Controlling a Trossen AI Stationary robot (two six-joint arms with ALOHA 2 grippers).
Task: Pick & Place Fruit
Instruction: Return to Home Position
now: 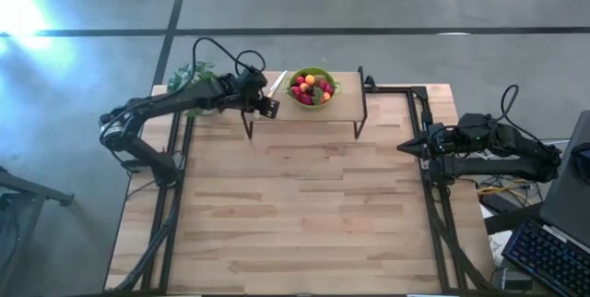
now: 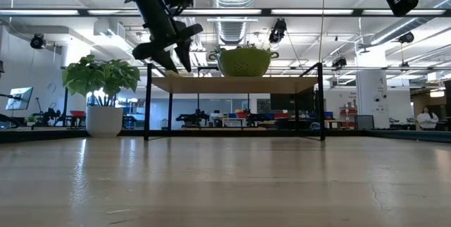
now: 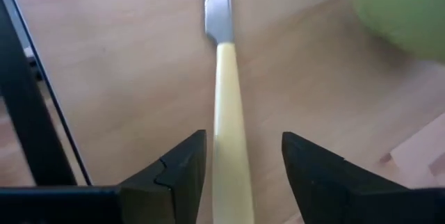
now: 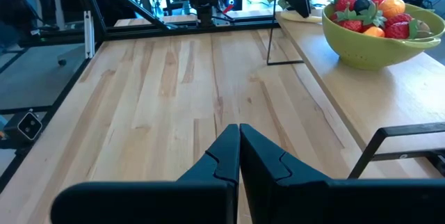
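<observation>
The fruit (image 4: pixel 368 14), red, orange and dark pieces, is heaped in a green bowl (image 1: pixel 312 89) on the raised wooden shelf (image 1: pixel 341 108) at the table's far side. A pale-handled knife (image 3: pixel 229 113) lies flat on the shelf left of the bowl. My left gripper (image 3: pixel 243 161) stands open over the knife's handle end, one finger on either side of the handle, slanting down; I see no touch. My right gripper (image 4: pixel 239 147) waits shut at the table's right edge, above the tabletop.
A leafy potted plant (image 1: pixel 194 80) stands at the shelf's left end, close behind my left arm. The shelf rests on thin black legs (image 1: pixel 360 129). Black rails (image 1: pixel 429 186) run along the table's left and right sides. Bare wooden tabletop (image 1: pixel 304 205) lies nearer.
</observation>
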